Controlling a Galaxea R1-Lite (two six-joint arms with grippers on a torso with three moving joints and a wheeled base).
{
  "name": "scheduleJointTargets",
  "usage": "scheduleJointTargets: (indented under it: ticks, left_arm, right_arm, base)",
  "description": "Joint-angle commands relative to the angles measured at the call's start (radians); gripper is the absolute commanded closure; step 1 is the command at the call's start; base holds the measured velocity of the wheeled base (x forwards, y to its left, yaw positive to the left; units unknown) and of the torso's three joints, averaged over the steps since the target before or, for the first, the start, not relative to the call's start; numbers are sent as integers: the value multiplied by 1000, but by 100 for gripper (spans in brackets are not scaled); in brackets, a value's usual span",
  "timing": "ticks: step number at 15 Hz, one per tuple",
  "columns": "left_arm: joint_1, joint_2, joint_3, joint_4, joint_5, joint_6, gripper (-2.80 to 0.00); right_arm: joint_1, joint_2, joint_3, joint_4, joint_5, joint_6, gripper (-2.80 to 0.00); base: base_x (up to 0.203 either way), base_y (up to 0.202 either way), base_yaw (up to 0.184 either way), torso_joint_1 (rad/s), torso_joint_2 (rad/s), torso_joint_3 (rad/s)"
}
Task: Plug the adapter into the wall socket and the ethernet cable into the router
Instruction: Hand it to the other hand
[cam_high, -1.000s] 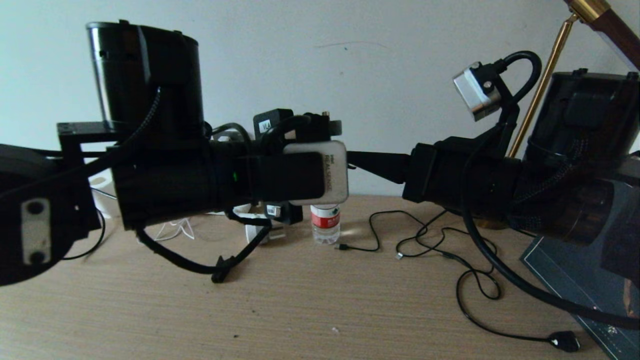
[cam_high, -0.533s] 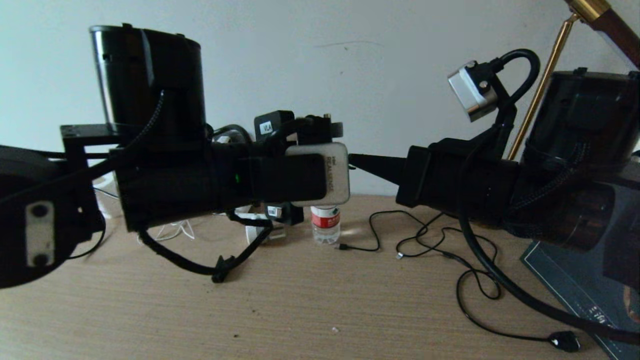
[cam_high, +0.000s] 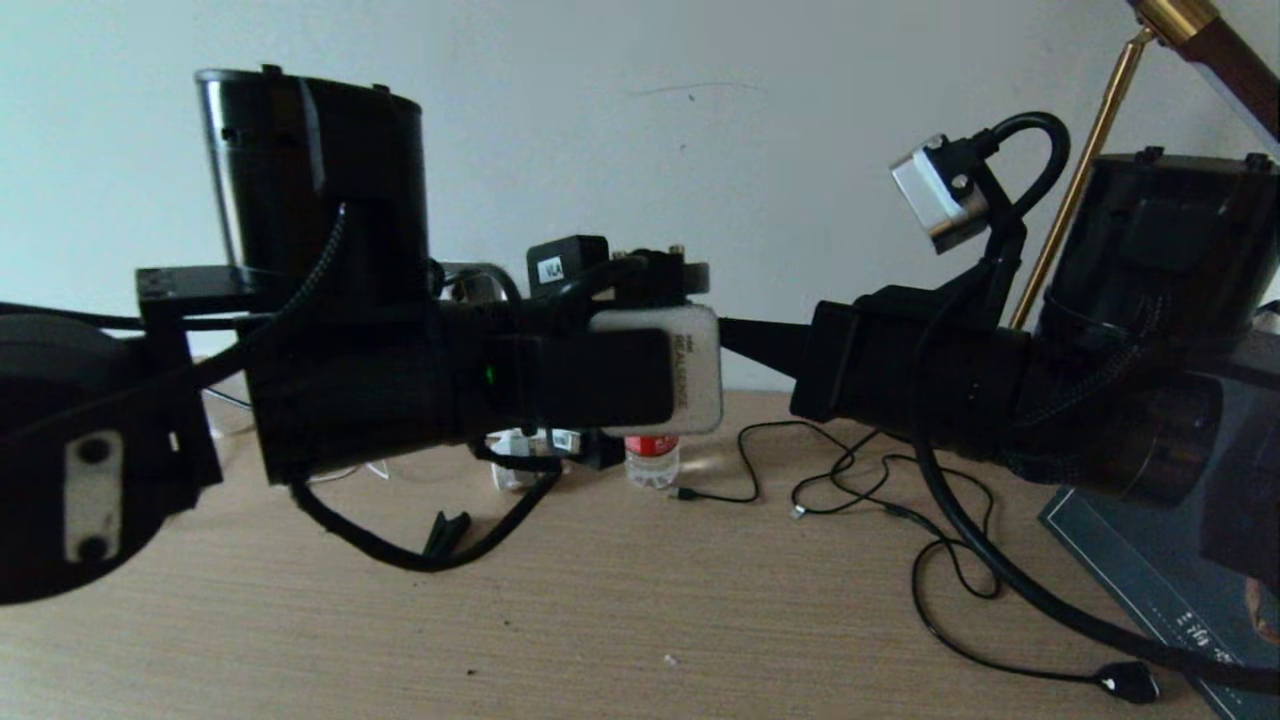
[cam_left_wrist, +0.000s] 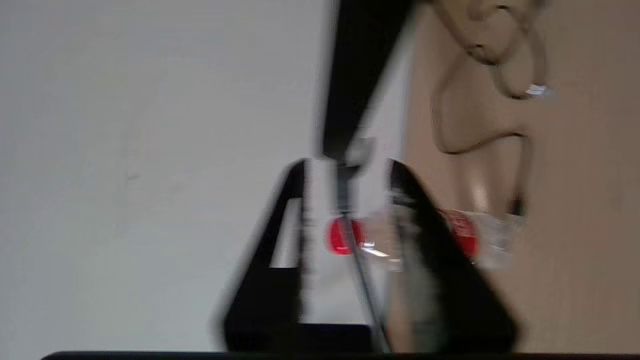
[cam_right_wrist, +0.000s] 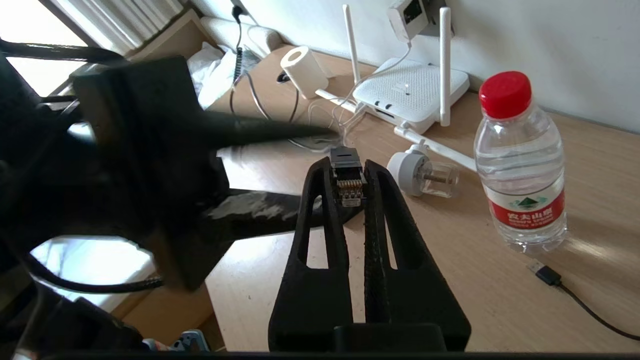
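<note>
- The right gripper (cam_right_wrist: 350, 187), centre of the right wrist view, is clenched on the clear connector of the ethernet cable (cam_right_wrist: 348, 182), contacts facing the camera.
- The router (cam_right_wrist: 411, 95) lies in the upper middle of that view against the wall, antennas up, well apart from the connector.
- A small white box that may be the adapter (cam_right_wrist: 409, 16) sits at the top edge on the wall, its thin cord running down to the router; whether it is seated in a socket I cannot tell.
- A round plug (cam_right_wrist: 419, 175) and a water bottle (cam_right_wrist: 522, 162) stand on the table (cam_right_wrist: 500, 300) between gripper and router, to the right.
- The left gripper (cam_left_wrist: 345, 200), centre of its blurred view, appears to have a thin dark cord running between its fingers, but grip or gap I cannot tell.
- In the head view both arms meet mid-frame, hiding most of the router.
- Step in hand, I judge: handing the cable over between the grippers.
- Next calls for lining the connector up with a port, clip correctly oriented, clear of the plug and antennas, then pushing straight in.
</note>
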Motion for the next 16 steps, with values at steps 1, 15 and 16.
scheduleJointTargets:
  ticks: [1,15,16]
  left_arm:
    - [1,-13,10,-54,2,6,-280]
    - [206,7,253,-526,-606,47,-280]
    - [207,25,234,-530,-636,47,-280]
  right_arm:
    - [1,-3,2,3,-6,15,0]
    - [-183,24,-473,574,294,998,0]
    - [-191,34,-498,587,327,1032,0]
  base:
    - [0,0,0,0,0,0]
    - [0,0,0,0,0,0]
    - [0,0,0,0,0,0]
